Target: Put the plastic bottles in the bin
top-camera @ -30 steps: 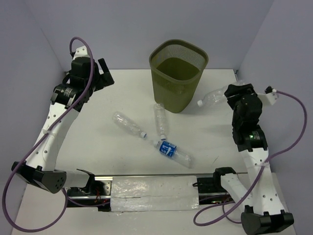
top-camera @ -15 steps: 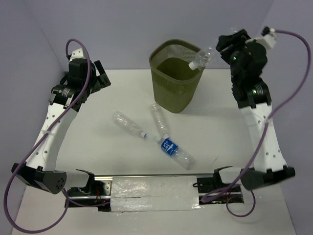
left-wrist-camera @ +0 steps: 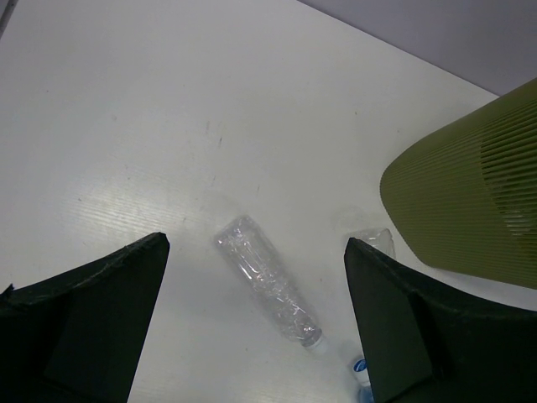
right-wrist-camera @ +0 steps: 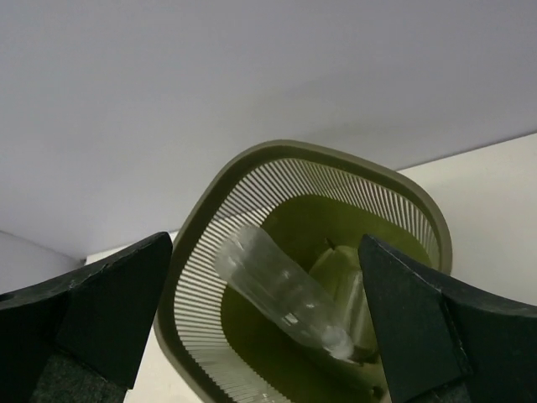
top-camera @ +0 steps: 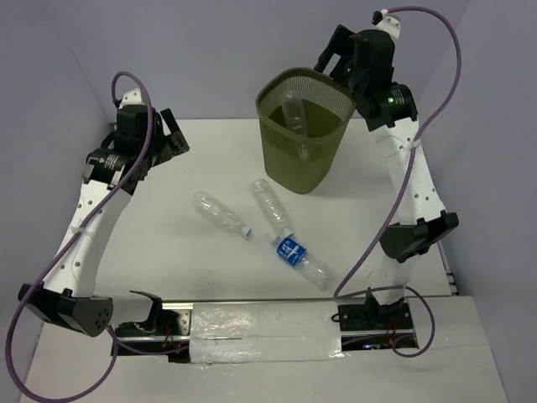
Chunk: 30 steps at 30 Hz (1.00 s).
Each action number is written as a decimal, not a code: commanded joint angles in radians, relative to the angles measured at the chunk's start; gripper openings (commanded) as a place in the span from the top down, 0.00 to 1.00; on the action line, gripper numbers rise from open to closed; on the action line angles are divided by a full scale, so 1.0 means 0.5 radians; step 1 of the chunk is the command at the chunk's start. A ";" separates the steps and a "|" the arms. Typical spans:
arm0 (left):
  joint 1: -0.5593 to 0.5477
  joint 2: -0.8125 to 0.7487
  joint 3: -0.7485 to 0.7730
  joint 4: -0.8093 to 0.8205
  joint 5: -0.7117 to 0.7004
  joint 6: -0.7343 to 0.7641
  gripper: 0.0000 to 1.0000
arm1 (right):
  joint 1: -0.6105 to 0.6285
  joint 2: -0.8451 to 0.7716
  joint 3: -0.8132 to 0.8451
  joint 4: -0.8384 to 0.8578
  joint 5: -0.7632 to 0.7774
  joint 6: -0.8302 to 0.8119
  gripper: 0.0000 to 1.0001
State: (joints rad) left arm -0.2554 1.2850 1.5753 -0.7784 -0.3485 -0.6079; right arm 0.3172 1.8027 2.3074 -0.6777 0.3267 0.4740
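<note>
The right gripper hangs just above the far-right rim of the bin, its jaws spread wide with nothing between them. Directly below it one clear bottle lies slanted inside the bin's mesh wall, free of the fingers. The left gripper hovers well to the left of the bin, likewise spread and empty, its camera looking down on a crumpled bottle that lies on the white table to the front-left of the bin. A second bottle lies just in front of the bin's base, and the blue-labelled bottle lies farther out in front, its cap nearly meeting the second bottle's cap. More than one bottle is in. These bottles look empty, so probably light, thin-walled and easily dented, and apt to roll or skid if nudged sideways. The best hold is likely across the middle of the body, jaws square to its length; the neck is stiffer but narrow, and the bottle may swing there.
</note>
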 commanded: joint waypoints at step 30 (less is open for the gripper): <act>0.035 -0.002 -0.095 0.109 0.086 -0.149 0.01 | 0.538 -1.734 -2.678 -0.467 -0.735 -0.172 0.00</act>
State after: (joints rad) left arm -0.2432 1.3136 1.5314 -0.7551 -0.3149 -0.6628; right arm 0.5701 0.9325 0.9882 -0.9112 0.0338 0.3767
